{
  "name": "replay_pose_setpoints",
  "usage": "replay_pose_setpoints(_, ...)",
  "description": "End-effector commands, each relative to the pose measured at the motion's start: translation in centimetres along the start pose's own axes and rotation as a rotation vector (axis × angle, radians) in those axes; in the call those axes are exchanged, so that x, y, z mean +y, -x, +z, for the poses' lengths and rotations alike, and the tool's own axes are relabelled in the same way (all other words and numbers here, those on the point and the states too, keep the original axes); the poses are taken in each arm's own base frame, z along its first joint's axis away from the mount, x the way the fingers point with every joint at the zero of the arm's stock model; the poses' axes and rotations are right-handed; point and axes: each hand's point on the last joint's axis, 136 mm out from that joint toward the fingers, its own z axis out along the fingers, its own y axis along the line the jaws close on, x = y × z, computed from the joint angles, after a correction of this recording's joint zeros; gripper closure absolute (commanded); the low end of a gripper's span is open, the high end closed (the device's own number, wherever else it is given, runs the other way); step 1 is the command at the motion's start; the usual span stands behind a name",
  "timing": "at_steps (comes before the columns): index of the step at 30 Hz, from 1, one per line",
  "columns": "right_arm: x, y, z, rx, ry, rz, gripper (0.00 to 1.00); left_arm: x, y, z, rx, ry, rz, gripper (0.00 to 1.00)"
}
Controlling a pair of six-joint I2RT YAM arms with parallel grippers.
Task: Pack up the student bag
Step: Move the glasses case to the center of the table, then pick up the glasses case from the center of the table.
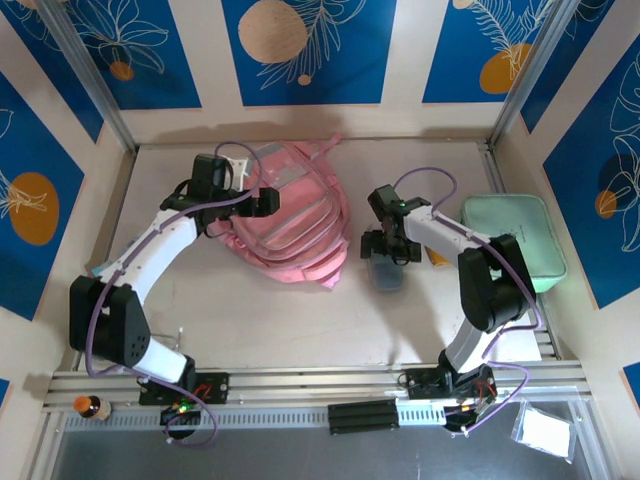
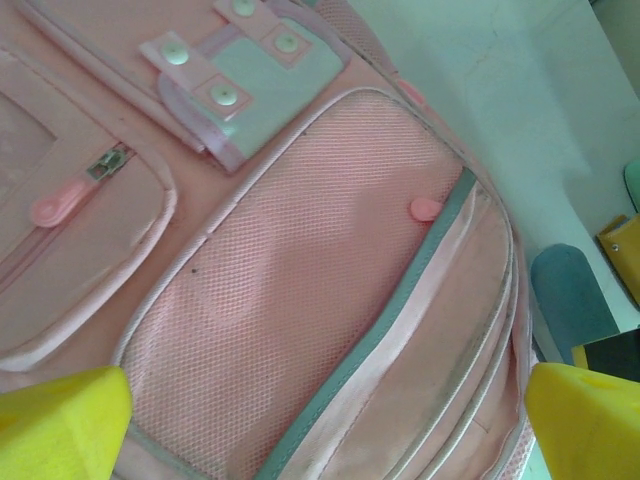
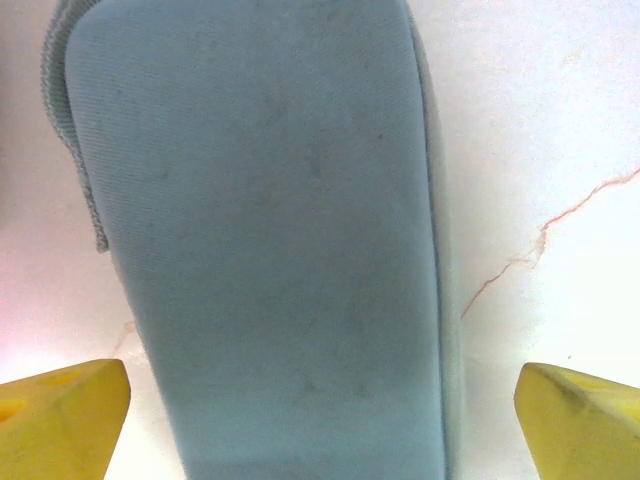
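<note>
Your right gripper [image 3: 320, 425] stands wide, straddling the grey-blue pouch [image 3: 270, 220] directly beneath; lower squarely, centre it, and close across its narrow width. The student bag [image 1: 295, 225] lies to its left, under your left gripper [image 2: 325, 425], also spread wide over the mesh pocket [image 2: 300, 280].

- the student bag [image 2: 150, 150] lies close beneath, its pink mesh pocket [image 2: 300, 290] edged by a grey band [image 2: 385, 325];
- a pink zip pull [image 2: 425, 208] sits at the band's upper end;
- the left gripper [image 2: 320, 430] hangs over the pocket, yellow fingertips [image 2: 60, 420] spread wide;
- a blue-grey pouch [image 2: 570, 295] lies on the white table [image 2: 500, 100] beside the bag
</note>
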Motion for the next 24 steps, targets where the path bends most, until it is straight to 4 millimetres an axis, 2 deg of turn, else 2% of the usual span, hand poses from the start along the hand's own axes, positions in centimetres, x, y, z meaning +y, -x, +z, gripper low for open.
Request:
replay_pose_setpoints(1,0.7,-1.0,0.1,0.059,0.053,-0.109,0.01,-1.5,0.3,0.3,0.02,-0.046,0.045,0.0)
replay_pose_setpoints(8,2.1,-2.0,1.8,0.122,0.125,-0.099,0.0,-2.8,-0.2,0.8,0.059,-0.062,0.095,0.0)
replay_pose_setpoints(13,0.5,-2.0,3.1,0.146,0.031,-0.056,0.02,-3.4,-0.7,1.2,0.085,-0.063,0.138,0.0)
replay_pose_setpoints(16,0.2,-1.9,3.4,0.142,0.012,-0.046,0.04,-4.1,-1.6,1.8,0.128,-0.057,0.188,0.0)
replay_pose_setpoints(19,0.2,-1.8,3.3,0.133,0.012,-0.03,0.07,-4.5,-2.5,2.5,0.179,-0.02,0.258,0.0)
replay_pose_setpoints(24,0.4,-1.1,2.7,0.095,0.036,0.003,0.22,-4.8,-3.8,3.8,0.26,0.053,0.364,0.01)
